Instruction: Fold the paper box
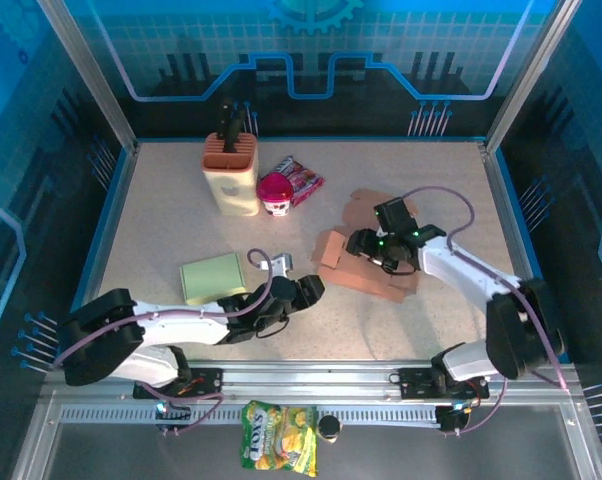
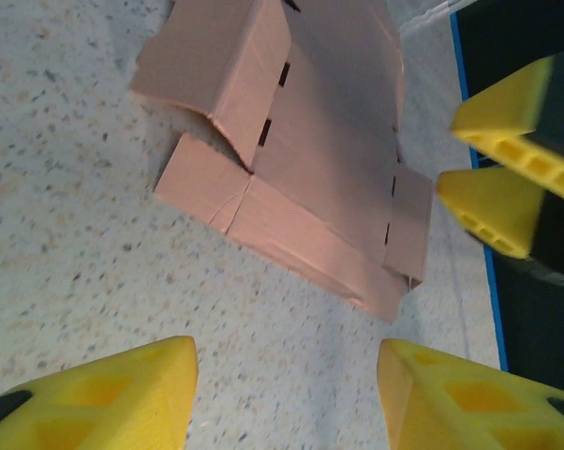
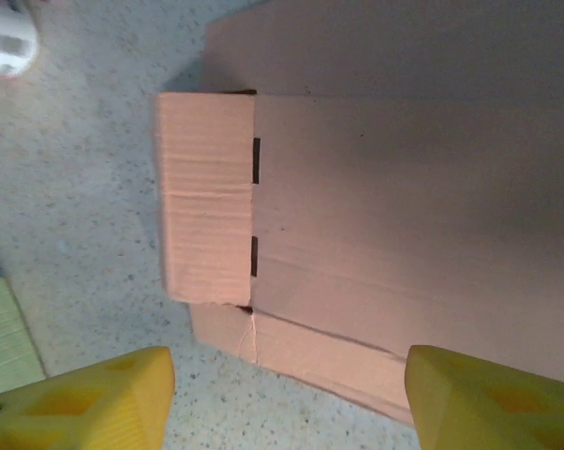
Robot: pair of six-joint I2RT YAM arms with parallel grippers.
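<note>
**Item: paper box** point(image 1: 336, 252), unfolded brown card blank. It lies flat on the table point(image 1: 161, 200) with one side flap point(image 3: 205, 197) partly raised and slots along the creases.

**Handling (judged):**
- Light and thin.
- Stiff across the panels, bending readily only at the scored lines.
- Likely to slide on the smooth tabletop if pushed from one side.
- Slotted corners could tear.

**Best hold (judged):** the free edge of a flap, close to its crease, with the middle panel pinned down.

**Left gripper** point(image 1: 306, 290): just left of the box and low over the table. The jaws are apart with nothing between them.

**Right gripper** point(image 1: 364, 245): directly above the box. The jaws are spread wide and hold nothing. Whether a fingertip touches the card is not clear.

**Other stock:**
- Green pad point(image 1: 212, 277), left of the box, beyond the left gripper.
- Pink cup point(image 1: 275, 193), behind the box to the left.
</note>
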